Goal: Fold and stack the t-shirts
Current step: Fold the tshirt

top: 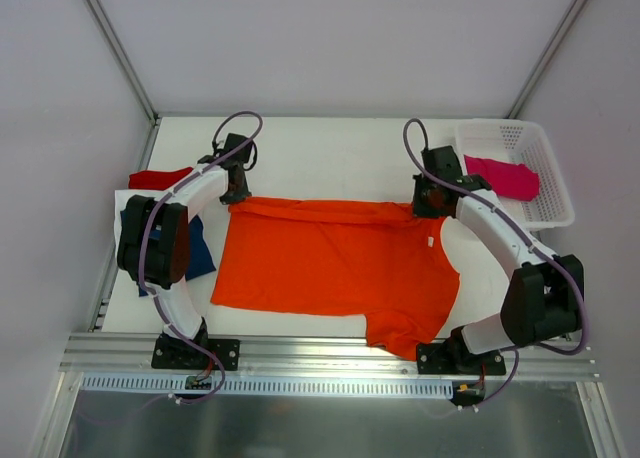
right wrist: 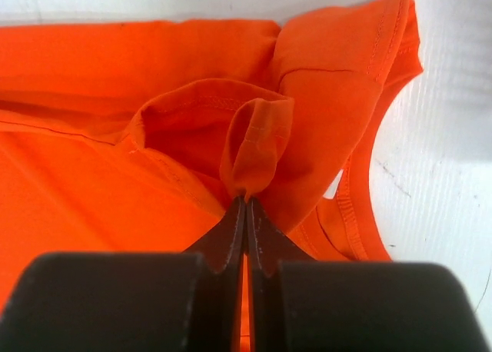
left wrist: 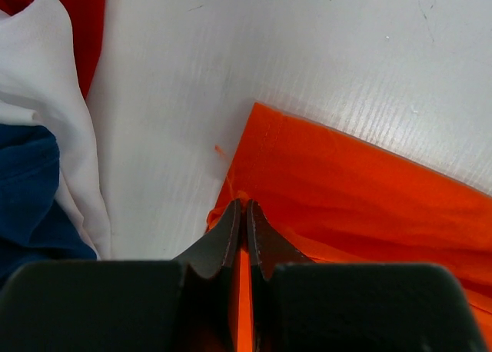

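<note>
The orange t-shirt [top: 330,263] lies spread across the middle of the worktop [top: 330,158], its far edge running in a fairly straight line between the two arms and its near right sleeve drooping over the near edge of the worktop. Beyond that far edge we see a bare strip of worktop up to the back wall. The left jaws are pressed together on the far left corner of the orange cloth, pinching it right at the hem. The right jaws are likewise clamped on a small bunched loop of orange cloth at the far right, close to the neck opening and a sleeve. Just left of the orange shirt a navy t-shirt [top: 200,253], a white t-shirt [left wrist: 46,60] and a red t-shirt [top: 158,178] lie together beneath the left arm [top: 190,208]. In the far right corner stands a white mesh basket [top: 500,128] holding a magenta t-shirt [top: 505,176], just beside the right arm [top: 495,223].
</note>
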`<state>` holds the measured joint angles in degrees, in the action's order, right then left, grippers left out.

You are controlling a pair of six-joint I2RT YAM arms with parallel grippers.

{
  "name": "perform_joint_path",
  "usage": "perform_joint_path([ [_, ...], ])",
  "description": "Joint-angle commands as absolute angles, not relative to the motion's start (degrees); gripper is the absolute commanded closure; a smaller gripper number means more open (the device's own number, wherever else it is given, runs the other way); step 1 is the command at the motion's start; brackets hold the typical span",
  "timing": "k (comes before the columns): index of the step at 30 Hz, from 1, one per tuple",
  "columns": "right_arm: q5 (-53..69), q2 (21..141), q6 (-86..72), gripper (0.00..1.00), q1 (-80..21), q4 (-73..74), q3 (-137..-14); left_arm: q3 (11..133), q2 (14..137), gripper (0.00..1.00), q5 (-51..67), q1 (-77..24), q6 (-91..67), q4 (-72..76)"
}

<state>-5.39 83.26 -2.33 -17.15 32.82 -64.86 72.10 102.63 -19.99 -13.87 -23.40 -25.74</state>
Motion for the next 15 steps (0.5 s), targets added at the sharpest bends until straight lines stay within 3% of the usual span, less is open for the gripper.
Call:
perform_joint_path([
  [1, -7.7, 78.5, -4.3, 1.0, -18.4, 33.7, -63.0, 71.4, 100.5, 1.0, -21.4, -14.2, -23.3, -25.8],
  [15, -11.0, 77.0, -6.5, 1.0, -20.6, 35.0, -58.0, 70.3, 101.4, 1.0, -21.7, -14.2, -22.9, -25.9],
])
